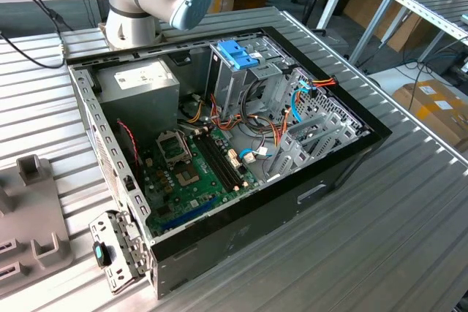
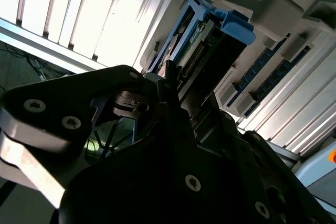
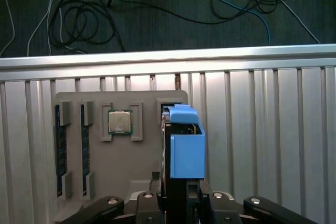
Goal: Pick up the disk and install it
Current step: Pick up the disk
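- One gripper [image 3: 181, 202], pointing down over the grey tray [image 3: 136, 161] on the worktop [image 3: 262, 129], is clamped on the disk [image 3: 186, 150].
- The disk stands on edge.

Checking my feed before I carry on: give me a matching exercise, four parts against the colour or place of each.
Things:
1. the disk
2. processor chip
3. two memory sticks
4. motherboard

Descriptions:
A. green, inside the open computer case
B. in a square recess of the grey tray
C. framed in light-blue plastic
D. side by side in long slots of the grey tray

Pairs: 1-C; 2-B; 3-D; 4-A
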You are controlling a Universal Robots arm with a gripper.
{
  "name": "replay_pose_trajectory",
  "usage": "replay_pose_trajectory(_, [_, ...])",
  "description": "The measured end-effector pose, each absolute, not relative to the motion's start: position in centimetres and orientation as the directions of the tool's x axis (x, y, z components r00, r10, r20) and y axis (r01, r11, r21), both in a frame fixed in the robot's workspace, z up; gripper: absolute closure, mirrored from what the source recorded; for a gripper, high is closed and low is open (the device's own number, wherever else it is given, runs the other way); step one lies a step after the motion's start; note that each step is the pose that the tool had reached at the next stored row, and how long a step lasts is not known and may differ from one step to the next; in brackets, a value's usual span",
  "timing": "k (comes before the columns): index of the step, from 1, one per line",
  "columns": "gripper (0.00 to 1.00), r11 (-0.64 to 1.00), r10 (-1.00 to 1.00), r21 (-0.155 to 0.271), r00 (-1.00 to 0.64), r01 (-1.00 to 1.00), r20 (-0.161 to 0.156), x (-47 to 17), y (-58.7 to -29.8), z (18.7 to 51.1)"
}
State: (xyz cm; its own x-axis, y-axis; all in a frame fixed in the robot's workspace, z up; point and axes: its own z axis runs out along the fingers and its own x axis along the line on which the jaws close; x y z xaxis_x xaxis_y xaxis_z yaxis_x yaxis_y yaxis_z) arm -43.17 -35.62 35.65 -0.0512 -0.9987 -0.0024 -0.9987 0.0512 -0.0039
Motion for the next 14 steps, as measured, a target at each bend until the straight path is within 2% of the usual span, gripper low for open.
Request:
replay_pose_trajectory(6, [0.65, 0.051, -0.999, -0.004, -0.051, -0.999, -0.002, -43.2, -35.6, 37.3])
replay_pose_trajectory(14, [0.65, 0.051, -0.999, -0.004, -0.051, -0.999, -0.002, -43.2, -35.6, 37.5])
